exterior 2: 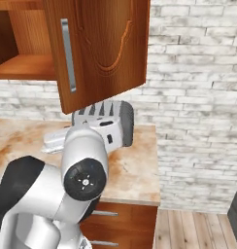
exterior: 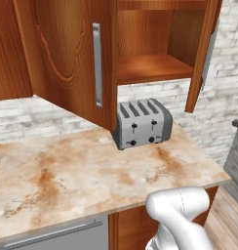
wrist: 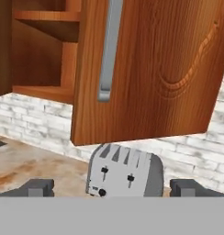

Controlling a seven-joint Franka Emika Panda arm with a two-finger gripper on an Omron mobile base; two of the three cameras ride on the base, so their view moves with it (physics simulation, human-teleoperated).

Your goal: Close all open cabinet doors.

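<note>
While the gripper (wrist: 112, 188) stood wide open and empty, both cabinet doors (exterior: 74, 58) hung ajar above the toaster (exterior: 142, 123), probably stiff, glossy panels better pushed flat near the silver handle (wrist: 108, 55).

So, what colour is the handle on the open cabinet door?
Silver, on the reddish-brown cabinet door; the handle shows best in the hand view.
</note>
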